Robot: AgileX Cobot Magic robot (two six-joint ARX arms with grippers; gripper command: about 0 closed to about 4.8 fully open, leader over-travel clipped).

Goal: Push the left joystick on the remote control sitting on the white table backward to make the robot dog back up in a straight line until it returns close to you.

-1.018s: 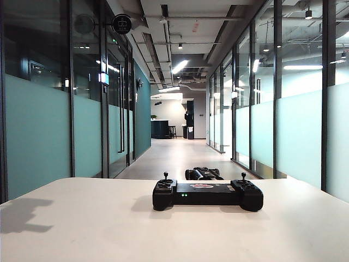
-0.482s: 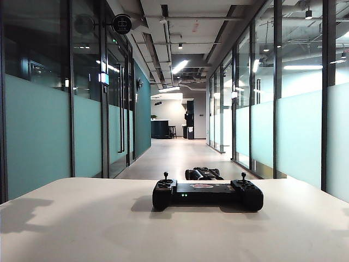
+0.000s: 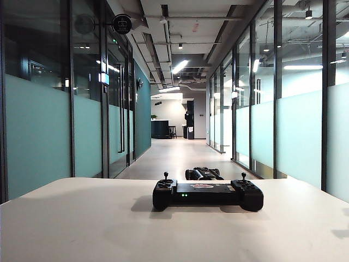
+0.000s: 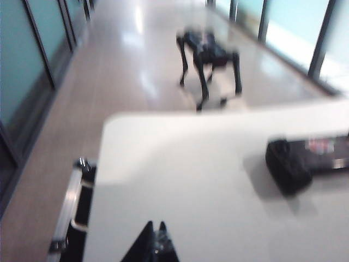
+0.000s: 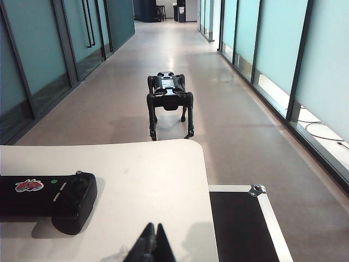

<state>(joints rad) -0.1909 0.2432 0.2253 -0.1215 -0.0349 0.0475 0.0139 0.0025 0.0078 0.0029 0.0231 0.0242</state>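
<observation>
The remote control (image 3: 208, 194) sits mid-way across the white table (image 3: 82, 229) in the exterior view, its left joystick (image 3: 166, 176) upright, 2 green lights lit; the robot dog (image 3: 203, 173) shows just beyond it. No gripper appears here.

Left wrist view, blurred: the left gripper (image 4: 153, 246) hangs above bare tabletop, jaws together, holding nothing.

Right wrist view: the right gripper (image 5: 152, 244) is likewise pinched closed and empty; the controller's pinkish sticker (image 5: 29, 185) is unreadable.
</observation>
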